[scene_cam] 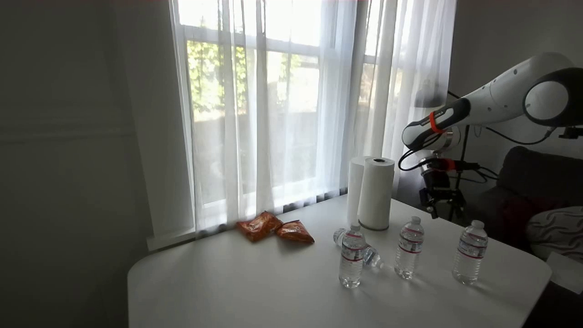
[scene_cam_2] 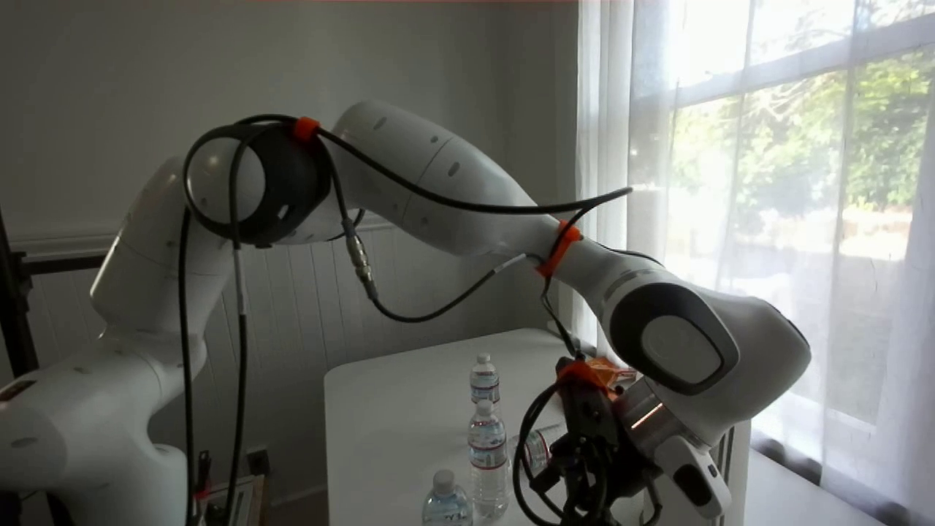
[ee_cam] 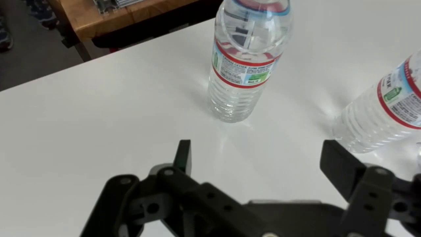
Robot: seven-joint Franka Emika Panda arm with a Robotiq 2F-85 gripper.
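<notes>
Standing clear of spread pincer point(ee_cam: 258, 158), at its twelve o'clock in wrist view, water bottle point(ee_cam: 246, 65) was seen, upper end cut off; second bottle point(ee_cam: 391, 102) was seen at two o'clock, likewise cropped. In exterior view, lying bottle point(scene_cam: 371, 256) was partly hidden by third bottle point(scene_cam: 351, 259).

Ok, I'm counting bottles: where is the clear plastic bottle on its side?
In an exterior view, the lying bottle is right of centre on the white table, partly behind the leftmost upright clear bottle, in front of white paper rolls.
</notes>
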